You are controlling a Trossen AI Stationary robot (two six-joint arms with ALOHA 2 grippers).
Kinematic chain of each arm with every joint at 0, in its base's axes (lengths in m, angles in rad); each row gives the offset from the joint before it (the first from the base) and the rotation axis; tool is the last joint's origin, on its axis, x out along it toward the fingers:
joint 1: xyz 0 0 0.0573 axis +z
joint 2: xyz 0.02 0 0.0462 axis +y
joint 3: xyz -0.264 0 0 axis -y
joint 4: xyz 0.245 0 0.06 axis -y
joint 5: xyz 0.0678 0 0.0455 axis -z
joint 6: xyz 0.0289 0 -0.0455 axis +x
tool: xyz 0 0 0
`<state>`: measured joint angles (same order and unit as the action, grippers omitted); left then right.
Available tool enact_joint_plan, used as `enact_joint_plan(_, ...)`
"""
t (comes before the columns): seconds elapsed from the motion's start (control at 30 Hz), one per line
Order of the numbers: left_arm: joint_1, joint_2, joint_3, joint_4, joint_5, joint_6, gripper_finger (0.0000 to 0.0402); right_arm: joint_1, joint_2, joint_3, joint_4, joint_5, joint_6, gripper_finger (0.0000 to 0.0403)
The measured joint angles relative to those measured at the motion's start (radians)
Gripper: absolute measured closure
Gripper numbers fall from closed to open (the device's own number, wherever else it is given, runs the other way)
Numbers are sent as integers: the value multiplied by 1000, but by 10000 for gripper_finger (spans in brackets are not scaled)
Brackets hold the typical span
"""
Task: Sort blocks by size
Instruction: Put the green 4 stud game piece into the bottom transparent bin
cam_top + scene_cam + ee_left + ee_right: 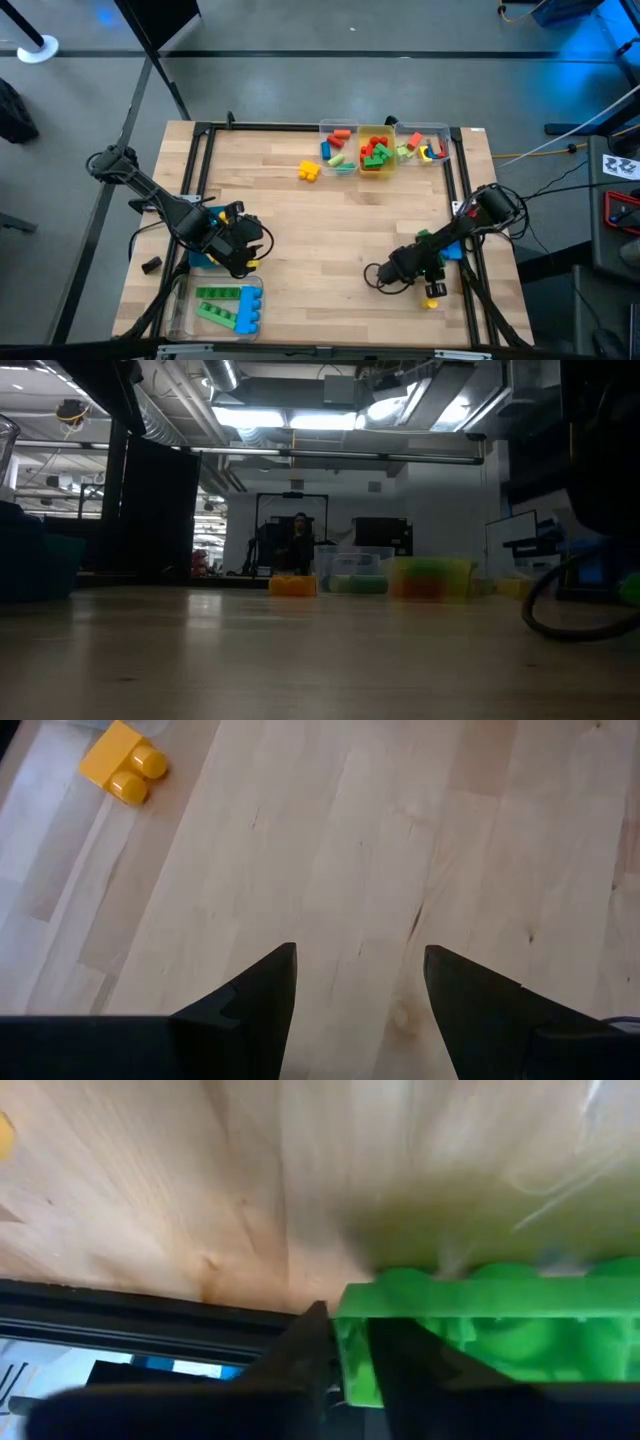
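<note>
My right gripper (pixel 439 268) is low over the table's near right part, shut on a long green block (pixel 480 1330) that fills the lower right of its wrist view. My left gripper (pixel 245 252) hovers open over bare wood near the left edge, its fingers (pixel 270 990) apart with nothing between them. A small yellow block (pixel 122 762) lies on the table ahead of it. This yellow block (pixel 308 171) lies loose in front of the far bins. Green and blue blocks (pixel 228 306) lie in a clear bin at the near left. My right gripper pinches the green block's end wall (pixel 350 1350) between its two fingers; one finger (pixel 305 1355) stands outside that end and the other (pixel 405 1365) behind the wall. The block runs off sideways, across the fingers. Whether it rests on the table cannot be told.
Three bins, two clear and a yellow one between them, with red, green, blue and orange blocks stand at the far edge; in the low view they show as bins (pixel 430 578). Black rails (pixel 468 200) frame the table. A small yellow piece (pixel 433 291) lies by the right rail. A cable loop (pixel 560 615) lies at right.
</note>
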<state>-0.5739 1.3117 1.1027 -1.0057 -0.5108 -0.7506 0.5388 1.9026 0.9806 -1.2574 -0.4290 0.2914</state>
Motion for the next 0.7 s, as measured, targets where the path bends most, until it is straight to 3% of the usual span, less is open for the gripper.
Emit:
enact_joint_plan(0.13,-2,0,0,8,-14,16,199,-2,-3,4,6,28,2,387)
enact_joint_plan(0.4,-45,-34,0,23,-92,68,199,-3,0,51,-8,44,45,395)
enact_joint_plan(0.7,-102,-133,0,20,-214,117,199,-82,0,283,10,156,34,396)
